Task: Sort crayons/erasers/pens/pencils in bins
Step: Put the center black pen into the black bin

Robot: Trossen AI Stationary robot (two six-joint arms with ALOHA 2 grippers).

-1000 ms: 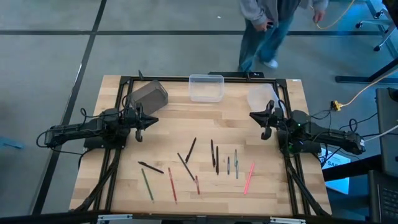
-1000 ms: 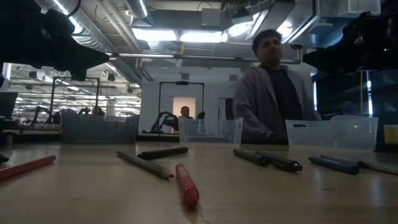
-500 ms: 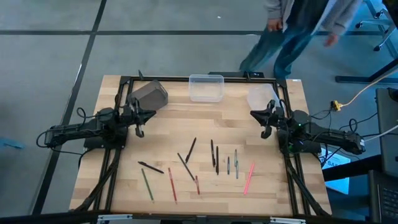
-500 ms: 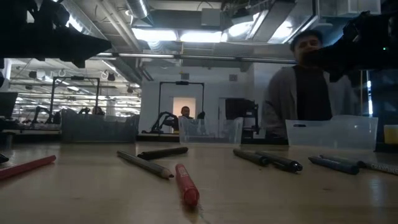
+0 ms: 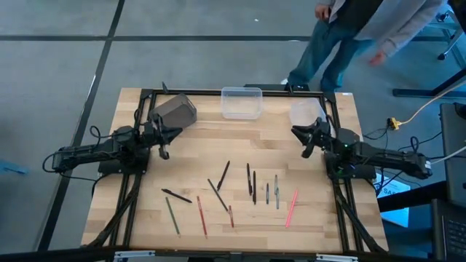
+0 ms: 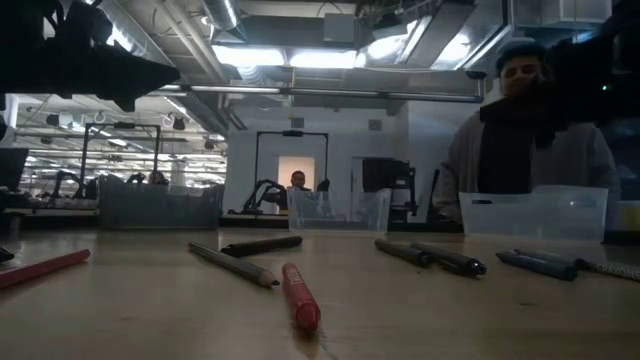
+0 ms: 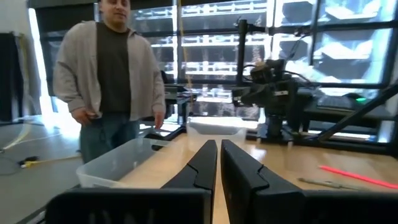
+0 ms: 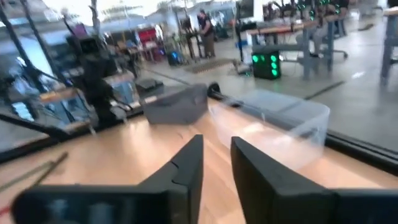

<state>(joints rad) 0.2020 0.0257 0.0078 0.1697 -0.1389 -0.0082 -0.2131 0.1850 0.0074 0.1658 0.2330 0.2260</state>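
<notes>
Several thin sticks lie flat on the wooden table's near half: black ones (image 5: 223, 175), a green one (image 5: 172, 215), two red ones (image 5: 202, 216), grey ones (image 5: 277, 191) and a pink one (image 5: 292, 208). Three bins stand along the far edge: dark grey (image 5: 173, 110), clear (image 5: 242, 102) and whitish (image 5: 306, 113). My left gripper (image 5: 169, 138) hovers above the table's left side, shut (image 7: 218, 158), with nothing in it. My right gripper (image 5: 302, 140) hovers above the right side, its fingers apart (image 8: 216, 158) and with nothing between them. Both are well clear of the sticks.
A black frame (image 5: 233, 91) borders the table. A person (image 5: 349, 36) stands beyond the far right corner, also seen in the low view (image 6: 525, 130). Bare wood lies between the bins and the sticks.
Both grippers have turned a little at the wrist while staying in place over the table's sides. The person behind the far edge has walked toward the right. The sticks and bins have not moved.
</notes>
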